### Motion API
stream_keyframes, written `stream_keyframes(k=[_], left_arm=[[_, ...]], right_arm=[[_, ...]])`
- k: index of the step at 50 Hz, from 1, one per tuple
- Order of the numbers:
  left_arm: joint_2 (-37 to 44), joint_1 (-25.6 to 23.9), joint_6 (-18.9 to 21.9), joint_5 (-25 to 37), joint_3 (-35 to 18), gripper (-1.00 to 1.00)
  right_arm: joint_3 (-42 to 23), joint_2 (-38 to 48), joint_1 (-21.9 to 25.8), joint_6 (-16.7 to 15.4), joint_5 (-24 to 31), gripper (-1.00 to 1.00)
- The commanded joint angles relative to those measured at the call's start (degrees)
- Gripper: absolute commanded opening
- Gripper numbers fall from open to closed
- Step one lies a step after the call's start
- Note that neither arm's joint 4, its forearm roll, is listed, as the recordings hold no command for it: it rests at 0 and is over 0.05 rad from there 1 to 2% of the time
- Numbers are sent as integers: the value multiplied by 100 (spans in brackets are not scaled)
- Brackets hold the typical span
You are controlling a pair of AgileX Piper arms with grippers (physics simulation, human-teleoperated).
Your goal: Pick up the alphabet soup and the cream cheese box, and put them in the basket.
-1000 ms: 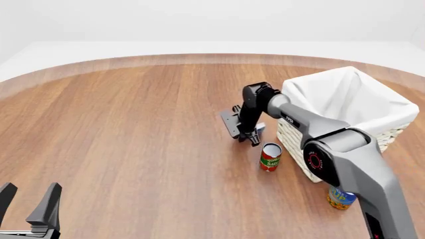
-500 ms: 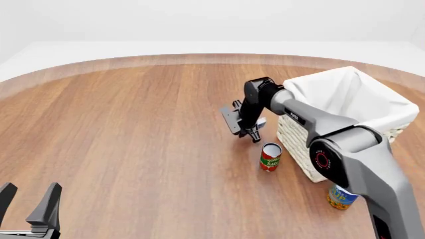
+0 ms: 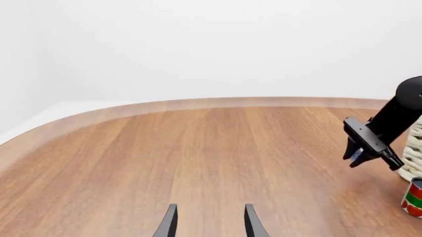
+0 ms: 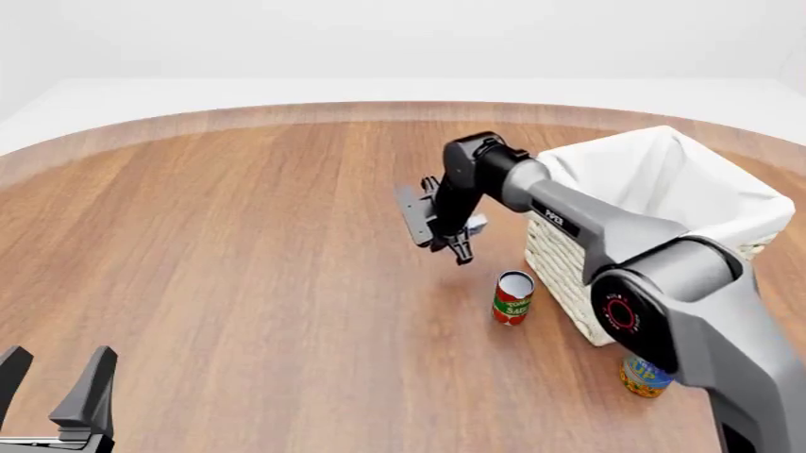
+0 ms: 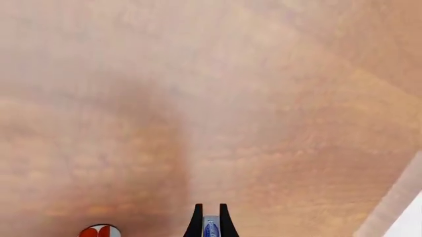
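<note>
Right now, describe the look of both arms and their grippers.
The right arm has smooth black shell links, black joints, a red ring mark on one round joint cap and small white lettering. Its right gripper is black with slim tapered fingers. The left gripper shows two dark, flat, pointed fingers. No cables show.

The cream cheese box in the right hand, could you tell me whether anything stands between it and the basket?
Nothing visible does. The right hand holds the cream cheese box above the table, just left of the basket. The red-and-green can stands lower and nearer.
</note>
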Motion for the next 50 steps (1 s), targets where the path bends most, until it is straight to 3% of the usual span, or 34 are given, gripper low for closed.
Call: stream_keyframes(k=[1, 18, 31, 50], left_arm=[[0, 0, 0, 0, 0, 100], [0, 0, 0, 0, 0, 100], [0, 0, 0, 0, 0, 100], [0, 0, 0, 0, 0, 100]], right_arm=[[-97, -176, 256, 495, 15, -100], [407, -521, 604, 1166, -445, -100], [371, -797, 1139, 2132, -547, -100], [531, -960, 1157, 2759, -992, -100]])
